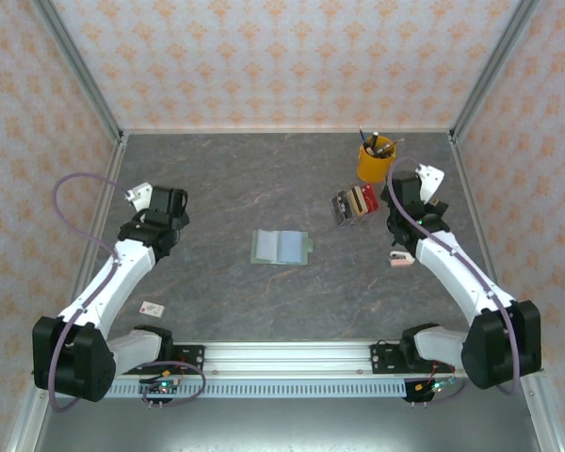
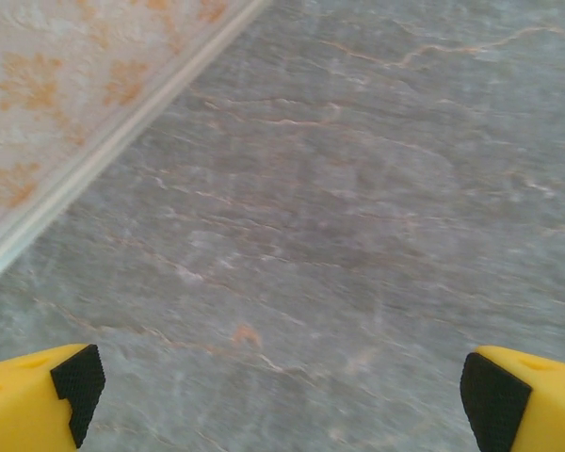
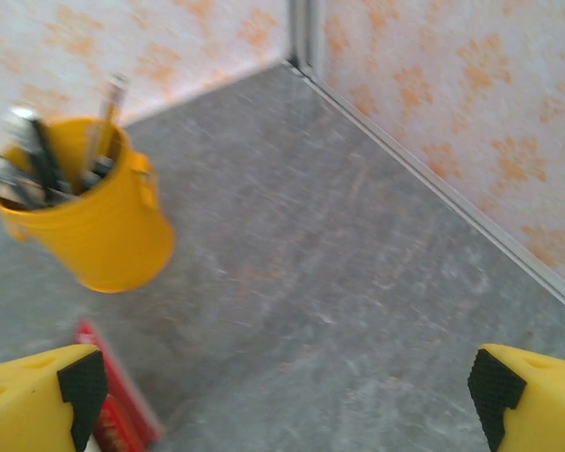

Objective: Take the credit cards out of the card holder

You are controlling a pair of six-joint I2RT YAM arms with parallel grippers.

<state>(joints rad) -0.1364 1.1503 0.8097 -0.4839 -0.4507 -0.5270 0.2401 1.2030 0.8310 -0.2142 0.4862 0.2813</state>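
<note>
Nearest me, by the near left edge of the grey marbled table (image 1: 264, 169), lies a small white card with a red mark (image 1: 152, 308). At the table's middle the pale mint-green bifold card holder (image 1: 281, 247) lies opened flat, pockets up, presumably so cards can slide in. The credit cards themselves are too small to make out. Both arms stand well apart from it. The left gripper (image 2: 282, 386) is spread wide over bare table. The right gripper (image 3: 282, 386) is equally wide towards the far right corner, near a yellow cup of pens (image 3: 85, 221), with a red item (image 3: 113, 405) cut off beside its finger.
</note>
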